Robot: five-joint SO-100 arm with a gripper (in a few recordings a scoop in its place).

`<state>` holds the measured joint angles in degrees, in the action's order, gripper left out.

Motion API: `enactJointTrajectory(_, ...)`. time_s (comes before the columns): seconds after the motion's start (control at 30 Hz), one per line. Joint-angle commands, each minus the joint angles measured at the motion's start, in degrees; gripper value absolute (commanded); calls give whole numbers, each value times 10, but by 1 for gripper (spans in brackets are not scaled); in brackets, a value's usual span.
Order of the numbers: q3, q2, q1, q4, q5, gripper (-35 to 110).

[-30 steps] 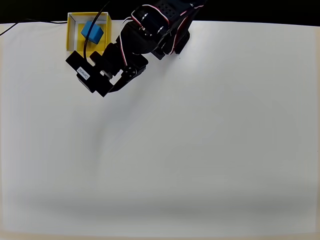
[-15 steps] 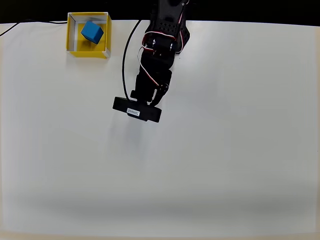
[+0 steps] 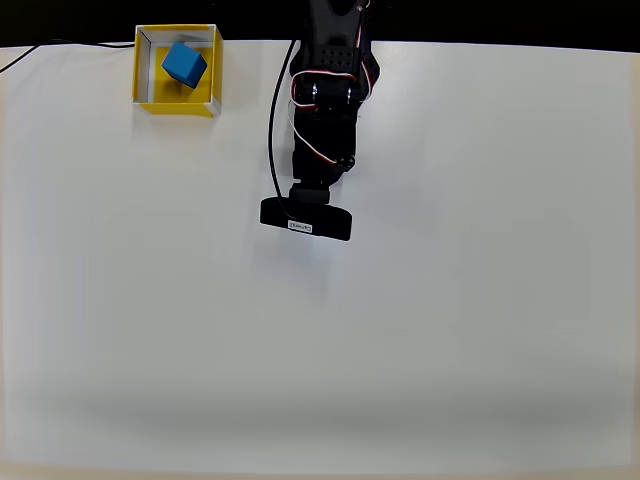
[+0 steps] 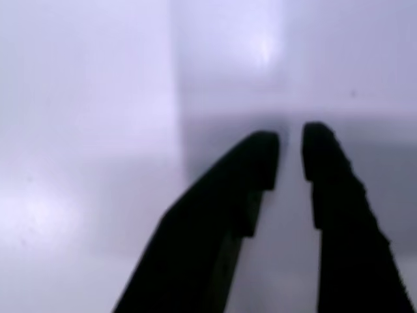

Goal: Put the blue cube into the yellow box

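Note:
The blue cube lies tilted inside the yellow box at the table's far left corner in the overhead view. My gripper hangs over bare table well to the right of the box and nearer the front, its fingers hidden under the black wrist block. In the wrist view the gripper has its two dark fingers drawn almost together, with a thin slit between the tips and nothing held. Only white table surface lies below them.
The black arm reaches in from the table's far edge at centre. A thin black cable loops along its left side. The white table stretches wide to the front and right.
The arm swung away from the yellow box to the right and toward the table's middle. The cube has stayed in the box.

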<state>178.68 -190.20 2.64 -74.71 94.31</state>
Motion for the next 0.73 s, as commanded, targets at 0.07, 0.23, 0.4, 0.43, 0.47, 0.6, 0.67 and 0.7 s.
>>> enactJointTrajectory(0.07,15,-11,8,-32,-2,0)
enactJointTrajectory(0.23,15,-11,-4,-32,-4,1)
enactJointTrajectory(0.4,15,-11,-4,-32,-9,1)
enactJointTrajectory(0.43,15,-11,-4,-32,-9,1)
enactJointTrajectory(0.47,15,-11,-4,-32,-9,1)
enactJointTrajectory(0.6,15,-11,-4,-32,-9,1)
enactJointTrajectory(0.67,15,-11,-4,-32,-9,1)
enactJointTrajectory(0.7,15,-11,-4,-32,-9,1)
